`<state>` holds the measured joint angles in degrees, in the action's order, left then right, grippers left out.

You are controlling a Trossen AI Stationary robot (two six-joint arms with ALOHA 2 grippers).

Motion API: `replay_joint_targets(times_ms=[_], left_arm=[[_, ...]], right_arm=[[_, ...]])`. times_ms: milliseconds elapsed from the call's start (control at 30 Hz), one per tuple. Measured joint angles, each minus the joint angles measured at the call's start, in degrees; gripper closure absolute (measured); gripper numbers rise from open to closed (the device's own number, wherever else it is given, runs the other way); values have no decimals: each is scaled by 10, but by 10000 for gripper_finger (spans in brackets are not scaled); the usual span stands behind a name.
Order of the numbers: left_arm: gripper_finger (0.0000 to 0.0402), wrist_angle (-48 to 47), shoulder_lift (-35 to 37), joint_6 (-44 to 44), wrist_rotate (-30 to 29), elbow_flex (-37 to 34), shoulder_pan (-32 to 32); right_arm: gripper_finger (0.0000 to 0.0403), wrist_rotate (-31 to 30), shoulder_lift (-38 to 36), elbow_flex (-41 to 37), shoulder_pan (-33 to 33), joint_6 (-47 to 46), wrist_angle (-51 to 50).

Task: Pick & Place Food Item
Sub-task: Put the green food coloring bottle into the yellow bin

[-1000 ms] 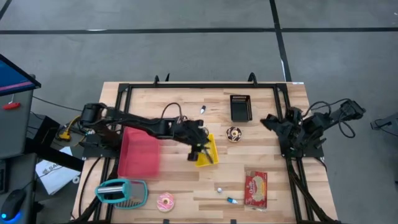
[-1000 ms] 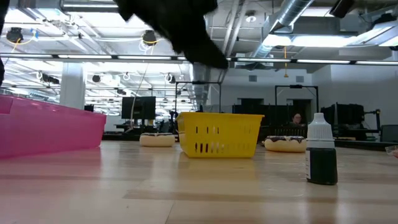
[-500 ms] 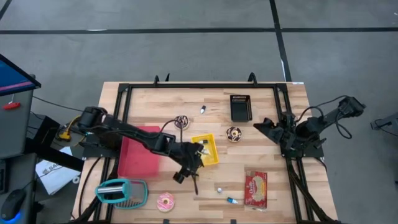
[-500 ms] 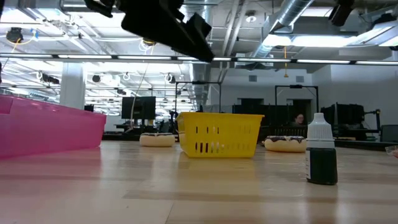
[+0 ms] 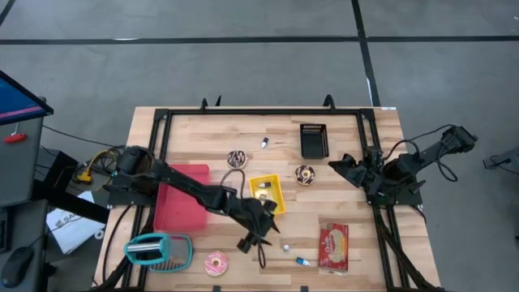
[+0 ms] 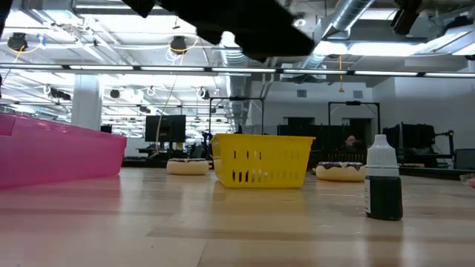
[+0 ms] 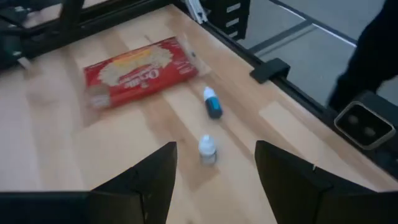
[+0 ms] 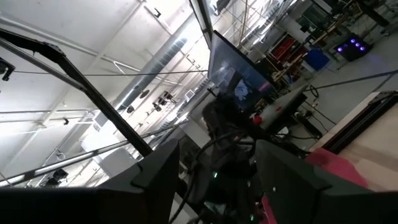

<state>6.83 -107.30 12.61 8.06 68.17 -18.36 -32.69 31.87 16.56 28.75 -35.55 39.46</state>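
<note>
Left pincer (image 5: 253, 241) hung over the desk (image 5: 357, 154) at lower centre of the high view, jaws wide apart, holding nothing. The red packet (image 5: 333, 244) lay to its right, long axis running up-down the frame, two small bottles between them. Right pincer (image 5: 339, 165) waited at the right edge, spread, empty. The packet's print was partly readable.
</note>
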Motion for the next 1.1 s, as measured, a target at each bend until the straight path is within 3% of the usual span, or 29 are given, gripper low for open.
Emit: replay_joint_targets(times_ms=[333, 500, 1100], left_arm=[[193, 11, -119, -48, -98, 127, -50], [203, -17, -155, -89, -120, 144, -55], [222, -56, -168, -86, -97, 144, -42]], right_arm=[[200, 21, 0, 0, 2, 6, 8], [200, 28, 0, 0, 2, 9, 14], [200, 43, 0, 0, 2, 11, 15]])
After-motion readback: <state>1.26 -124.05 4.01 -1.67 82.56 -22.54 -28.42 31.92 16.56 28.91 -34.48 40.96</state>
